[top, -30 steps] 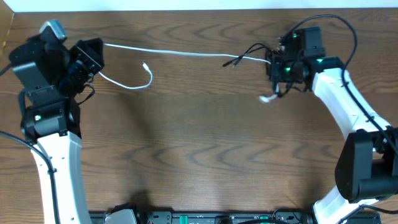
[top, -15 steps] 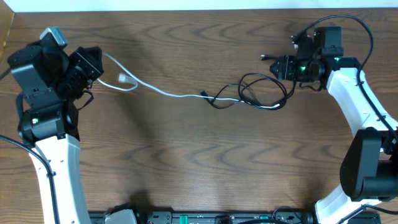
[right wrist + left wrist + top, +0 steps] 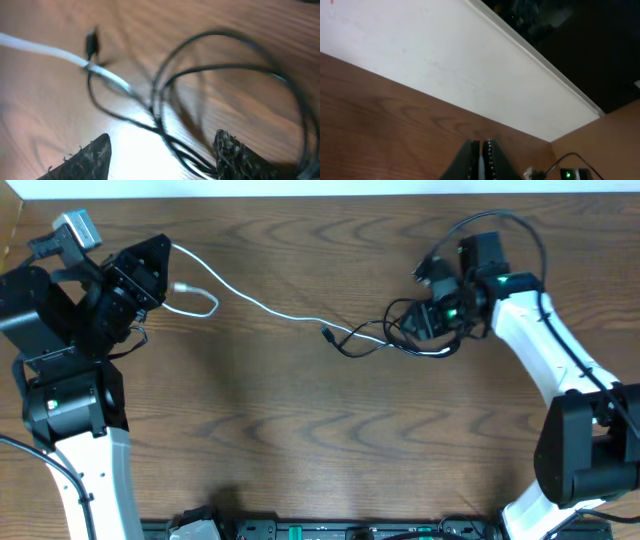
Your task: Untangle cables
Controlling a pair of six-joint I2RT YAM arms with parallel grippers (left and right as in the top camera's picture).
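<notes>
One left pincer [image 3: 481,150] tight on white cable [image 3: 262,308]

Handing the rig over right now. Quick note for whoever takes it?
Left end effector: shut on the white cable, far left of the table.
Right end effector: open, over the black cable loops, holding nothing.
Cables: the white one runs from the left grip across into the black coil right of centre.
Done: most of the white run lies clear of the coil.
Left: free its far end from the black loops.
</notes>
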